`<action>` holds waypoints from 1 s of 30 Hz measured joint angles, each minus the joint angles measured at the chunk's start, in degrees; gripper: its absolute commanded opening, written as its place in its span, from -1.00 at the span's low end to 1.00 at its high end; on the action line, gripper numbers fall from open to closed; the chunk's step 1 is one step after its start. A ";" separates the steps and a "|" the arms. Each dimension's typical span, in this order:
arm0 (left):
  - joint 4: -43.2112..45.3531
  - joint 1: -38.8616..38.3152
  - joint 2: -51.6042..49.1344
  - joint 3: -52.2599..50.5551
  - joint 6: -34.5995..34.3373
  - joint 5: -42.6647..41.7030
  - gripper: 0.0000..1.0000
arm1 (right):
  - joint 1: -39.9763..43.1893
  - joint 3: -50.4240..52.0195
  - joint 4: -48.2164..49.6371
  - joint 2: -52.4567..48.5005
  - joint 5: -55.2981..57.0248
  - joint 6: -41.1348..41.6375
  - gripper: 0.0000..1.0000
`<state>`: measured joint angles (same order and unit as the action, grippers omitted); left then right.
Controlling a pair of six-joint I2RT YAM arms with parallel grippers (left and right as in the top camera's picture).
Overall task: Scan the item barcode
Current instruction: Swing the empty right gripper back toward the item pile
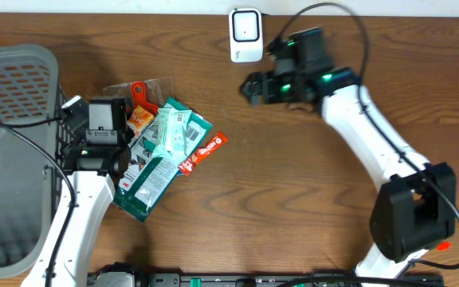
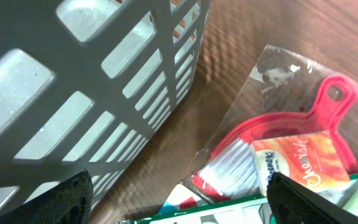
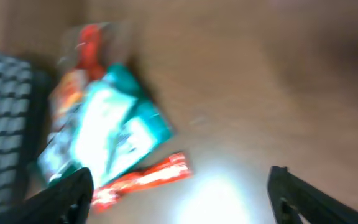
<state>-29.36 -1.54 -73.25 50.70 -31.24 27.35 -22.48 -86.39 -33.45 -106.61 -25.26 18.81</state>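
Lying diagonally at left-centre, the green packet (image 1: 170, 135) is seen beside the released left gripper (image 1: 107, 104), far from the released right gripper (image 1: 252, 88).

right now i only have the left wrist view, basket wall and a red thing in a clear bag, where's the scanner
observer: the white scanner stands at the far edge of the table, well to the right of the pile of packets under your left gripper.
operator: ok and where's the other arm
observer: the right gripper hangs just on the near side of the scanner, jaws open with nothing between them.
operator: anything in the pile i can't see from here
observer: a red stick packet lies at the pile's right edge, against a teal packet.
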 measured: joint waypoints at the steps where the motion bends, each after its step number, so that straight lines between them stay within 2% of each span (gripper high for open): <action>1: 0.00 0.00 -0.15 0.00 0.00 0.02 0.78 | -1.33 0.00 -0.04 0.00 -0.74 1.33 0.70; 8: 1.99 0.00 -2.97 0.00 0.00 0.04 0.79 | -8.24 0.00 0.09 -1.60 -6.99 9.01 0.58; 14: 3.58 0.00 -8.11 -0.22 -0.24 0.04 0.78 | -10.36 0.00 2.97 -9.42 -13.09 12.35 0.40; 19: 4.72 0.00 -10.86 -0.35 -0.24 -0.07 0.79 | -11.08 0.00 6.75 -14.53 -18.73 13.25 0.43; 30: 5.86 0.00 -12.37 -0.44 -0.24 -1.77 0.78 | -13.81 0.00 10.80 -15.50 -22.51 13.90 0.49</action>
<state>-23.51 -1.54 -85.62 50.26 -31.48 25.58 -36.29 -86.39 -22.65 -122.10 -47.77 32.71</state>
